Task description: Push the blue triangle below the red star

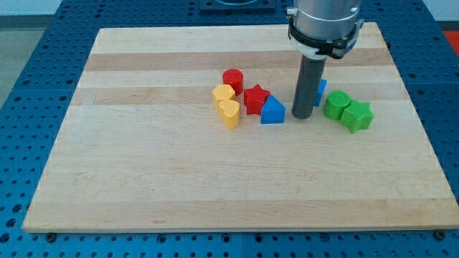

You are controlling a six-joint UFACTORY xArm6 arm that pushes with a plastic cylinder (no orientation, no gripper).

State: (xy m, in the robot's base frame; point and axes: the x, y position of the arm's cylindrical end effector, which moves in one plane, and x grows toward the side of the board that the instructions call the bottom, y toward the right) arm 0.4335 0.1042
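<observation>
The blue triangle [272, 111] lies on the wooden board [179, 179], touching the lower right side of the red star [256, 99]. My tip [302, 116] rests on the board just to the right of the blue triangle, a small gap apart from it. The rod rises from there to the arm's grey housing [324, 25] at the view's top.
A red cylinder [233, 79] sits up-left of the star. Two yellow blocks [224, 94] [229, 113] lie left of the star. A blue block [320, 92] is partly hidden behind the rod. A green block [336, 104] and a green star [357, 115] lie to the right.
</observation>
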